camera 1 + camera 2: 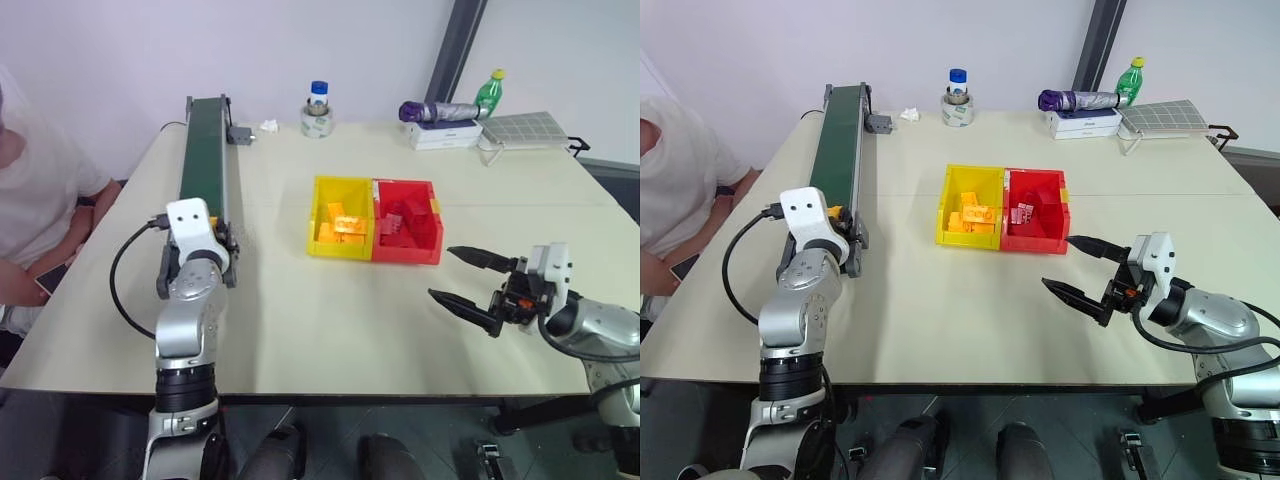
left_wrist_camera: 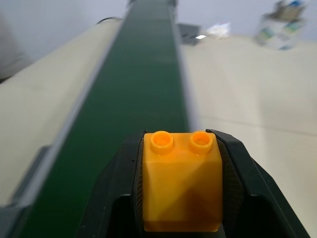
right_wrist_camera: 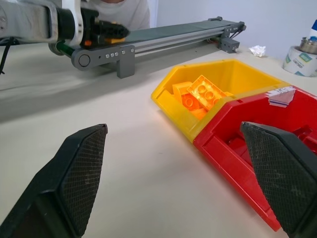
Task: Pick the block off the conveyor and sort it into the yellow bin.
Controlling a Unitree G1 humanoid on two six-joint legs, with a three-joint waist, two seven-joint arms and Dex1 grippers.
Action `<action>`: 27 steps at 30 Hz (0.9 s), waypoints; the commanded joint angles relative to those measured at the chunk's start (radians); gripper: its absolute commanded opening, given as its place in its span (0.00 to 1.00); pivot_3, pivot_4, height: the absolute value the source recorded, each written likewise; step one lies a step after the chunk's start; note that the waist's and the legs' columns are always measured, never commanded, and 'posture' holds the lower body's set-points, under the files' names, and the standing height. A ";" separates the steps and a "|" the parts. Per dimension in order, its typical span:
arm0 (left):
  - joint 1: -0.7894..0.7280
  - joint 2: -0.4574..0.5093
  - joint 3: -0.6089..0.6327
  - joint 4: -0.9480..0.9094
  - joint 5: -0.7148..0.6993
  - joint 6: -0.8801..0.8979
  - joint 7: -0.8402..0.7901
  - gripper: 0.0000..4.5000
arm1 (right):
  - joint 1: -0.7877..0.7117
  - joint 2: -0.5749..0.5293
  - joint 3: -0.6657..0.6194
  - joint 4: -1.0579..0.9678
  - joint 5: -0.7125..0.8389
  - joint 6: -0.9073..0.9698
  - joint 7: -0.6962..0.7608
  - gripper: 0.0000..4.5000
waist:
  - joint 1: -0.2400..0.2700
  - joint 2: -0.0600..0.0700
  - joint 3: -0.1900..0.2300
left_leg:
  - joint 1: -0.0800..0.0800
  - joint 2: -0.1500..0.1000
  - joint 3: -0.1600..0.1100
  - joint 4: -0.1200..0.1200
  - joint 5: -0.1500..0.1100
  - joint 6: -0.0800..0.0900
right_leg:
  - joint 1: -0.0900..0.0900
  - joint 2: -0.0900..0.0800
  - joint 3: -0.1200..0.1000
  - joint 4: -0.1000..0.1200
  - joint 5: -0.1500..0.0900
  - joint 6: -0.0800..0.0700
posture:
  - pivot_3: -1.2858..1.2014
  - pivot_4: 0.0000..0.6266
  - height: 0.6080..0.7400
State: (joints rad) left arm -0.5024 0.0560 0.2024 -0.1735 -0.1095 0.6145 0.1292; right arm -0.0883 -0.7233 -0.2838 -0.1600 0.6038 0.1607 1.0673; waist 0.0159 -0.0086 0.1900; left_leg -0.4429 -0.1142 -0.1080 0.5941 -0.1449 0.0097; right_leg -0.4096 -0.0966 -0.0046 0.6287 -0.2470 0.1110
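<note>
The block (image 2: pixel 182 188) is a glossy orange-yellow brick with two round studs on top and a sloped front face. It sits between the left gripper's (image 2: pixel 181 198) black fingers (image 2: pixel 235 178), which pinch its two sides, above the near end of the conveyor (image 2: pixel 133 99). The right gripper (image 3: pixel 183 173) has its fingers spread wide, with the yellow bin (image 3: pixel 173 101) beyond their tips.

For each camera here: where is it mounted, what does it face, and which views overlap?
Head pair: looks down over the table, both arms showing.
Left wrist: looks along the conveyor; left gripper is shut on the block.
Right wrist: open right gripper facing the yellow bin.
Shared: the conveyor, also in the head views and the right wrist view.
</note>
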 commanded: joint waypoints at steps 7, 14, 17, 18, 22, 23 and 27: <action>-0.295 -0.084 -0.143 0.254 -0.009 -0.192 -0.113 0.29 | -0.028 0.027 -0.037 -0.037 0.027 -0.001 -0.047 1.00 | 0.023 -0.001 0.000 | 0.000 0.000 0.000 0.002 0.000 0.000 | 0.002 0.000 -0.001 -0.001 0.000 0.001 | 0.52 0.24 1.00; -0.515 -0.171 -0.138 0.715 -0.022 -0.431 -0.182 0.29 | 0.018 0.031 -0.053 -0.086 0.022 0.001 -0.086 1.00 | 0.025 -0.002 0.001 | -0.001 -0.001 0.001 0.002 0.000 0.000 | 0.001 0.000 -0.001 -0.002 0.002 0.004 | 0.52 0.24 1.00; -0.589 -0.187 -0.119 0.875 -0.030 -0.502 -0.185 0.53 | 0.041 0.033 -0.061 -0.107 0.022 0.002 -0.101 1.00 | 0.022 -0.002 0.001 | -0.001 0.000 0.001 0.001 0.000 0.001 | 0.001 0.000 -0.001 -0.002 0.002 0.005 | 0.52 0.24 1.00; -0.610 -0.191 -0.111 0.914 -0.043 -0.534 -0.204 0.59 | 0.049 0.034 -0.062 -0.115 0.021 0.002 -0.106 1.00 | 0.022 -0.002 0.001 | -0.001 0.000 0.001 0.001 0.000 0.001 | 0.001 0.000 -0.001 -0.002 0.002 0.005 | 0.52 0.24 1.00; -0.637 -0.200 -0.084 0.939 -0.102 -0.577 -0.294 0.99 | 0.072 0.034 -0.069 -0.134 0.022 0.002 -0.119 1.00 | 0.023 -0.002 0.001 | -0.001 0.000 0.001 0.001 0.000 0.001 | 0.001 0.000 -0.001 -0.002 0.002 0.005 | 0.52 0.24 1.00; -0.622 -0.191 -0.089 0.908 -0.100 -0.584 -0.308 0.99 | 0.075 0.033 -0.070 -0.134 0.021 0.001 -0.121 1.00 | 0.022 -0.002 0.001 | -0.001 0.000 0.001 0.001 0.000 0.001 | 0.001 0.000 -0.001 -0.002 0.002 0.005 | 0.52 0.24 1.00; -0.525 -0.131 -0.102 0.739 -0.107 -0.536 -0.359 0.99 | 0.065 0.034 -0.064 -0.124 0.015 -0.009 -0.126 1.00 | 0.018 -0.002 0.001 | -0.001 0.000 0.001 0.001 0.000 0.001 | 0.000 0.000 -0.001 -0.001 0.002 0.005 | 0.52 0.24 1.00</action>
State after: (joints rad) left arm -1.0497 -0.1013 0.1000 0.6571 -0.2043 0.0627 -0.2018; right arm -0.0123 -0.6924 -0.3231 -0.2544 0.6108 0.1682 0.9462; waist 0.0337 -0.0101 0.1908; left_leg -0.4432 -0.1145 -0.1070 0.5955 -0.1452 0.0106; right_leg -0.4090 -0.0964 -0.0053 0.6277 -0.2450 0.1164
